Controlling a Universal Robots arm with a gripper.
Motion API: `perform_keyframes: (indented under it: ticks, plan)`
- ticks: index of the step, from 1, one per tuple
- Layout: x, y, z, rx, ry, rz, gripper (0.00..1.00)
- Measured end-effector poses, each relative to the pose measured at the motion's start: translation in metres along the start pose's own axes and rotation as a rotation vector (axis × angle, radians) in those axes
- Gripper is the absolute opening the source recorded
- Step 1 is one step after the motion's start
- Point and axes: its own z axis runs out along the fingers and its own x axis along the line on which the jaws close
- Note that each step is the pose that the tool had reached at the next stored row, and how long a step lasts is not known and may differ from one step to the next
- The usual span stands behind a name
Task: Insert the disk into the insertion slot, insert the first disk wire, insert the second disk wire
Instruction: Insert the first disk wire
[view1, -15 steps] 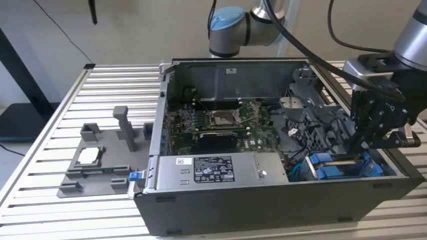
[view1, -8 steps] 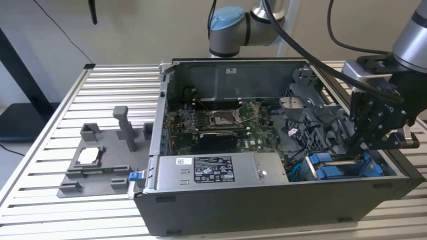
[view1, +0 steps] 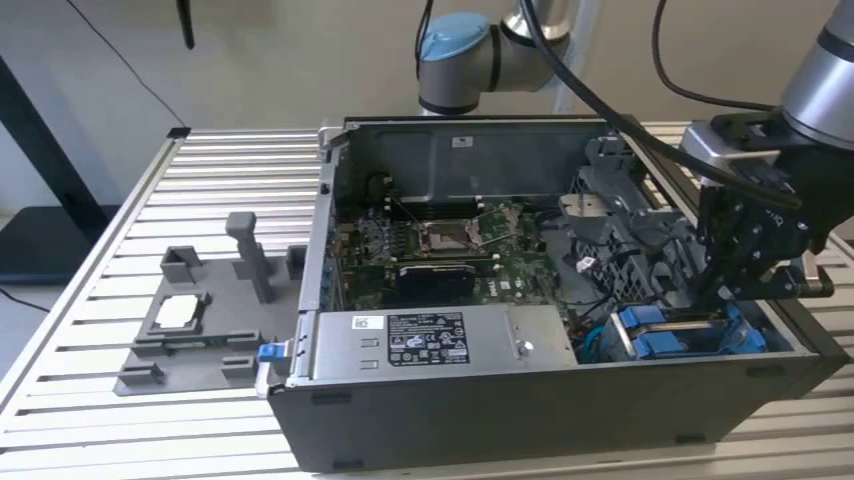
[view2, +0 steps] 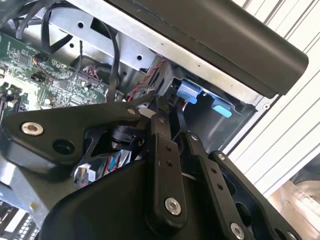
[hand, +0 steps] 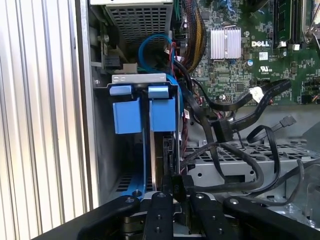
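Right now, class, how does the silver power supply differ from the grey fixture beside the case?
The power supply sits inside the case; the fixture lies outside it on the slatted table. The power supply is a plain silver box with a label; the fixture is matt grey with upright posts. The fixture carries a small silver chip; the power supply carries nothing. Both are grey in tone.

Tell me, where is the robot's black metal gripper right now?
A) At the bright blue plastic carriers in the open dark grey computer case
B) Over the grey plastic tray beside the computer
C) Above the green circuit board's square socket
A: in the exterior view the gripper reaches down to the blue carriers in a corner of the case.
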Motion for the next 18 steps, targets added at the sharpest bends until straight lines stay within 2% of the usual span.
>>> perform_keyframes:
  ticks: [6, 18]
  plan:
    - [-0.0005, 0.0000, 0.0017, 0.0000, -0.0001, 0.000, 0.20]
    - [-0.0003, 0.0002, 0.0091, 0.0000, 0.0004, 0.000, 0.20]
